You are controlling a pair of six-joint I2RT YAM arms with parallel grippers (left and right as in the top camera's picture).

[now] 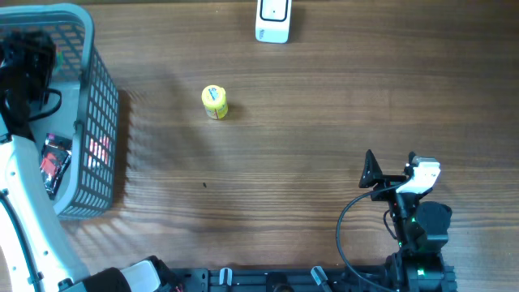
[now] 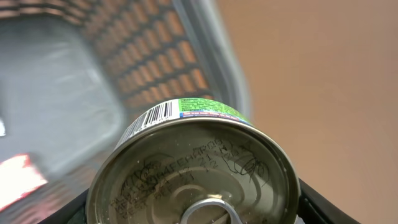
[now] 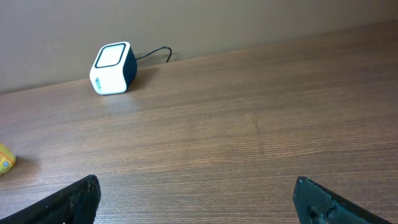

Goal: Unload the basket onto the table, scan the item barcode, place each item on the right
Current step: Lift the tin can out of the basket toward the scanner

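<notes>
We locate the left gripper (image 2: 196, 210) over the grey plastic lattice basket (image 1: 101, 122), which stands at the left edge of the wooden tabletop (image 1: 324, 122). In the left wrist view its black fingers (image 2: 320, 202) are closed part-way against the two sides of a round silver metal can (image 2: 193, 168) with a pull-tab lid. The metal can carries a green label, and a barcode shows on its upper wall. The basket floor and lattice wall lie behind it. A red packet (image 1: 53, 160) lies inside the basket.

We find the right gripper (image 3: 199, 202) near the front right corner of the tabletop. Its jaws are spread fully and hold nothing.

The white box-shaped barcode scanner (image 1: 273, 20) sits at the far edge of the tabletop, with a dark cable behind it. A small yellow round container (image 1: 214, 102) stands between the basket and the barcode scanner, apart from both.
</notes>
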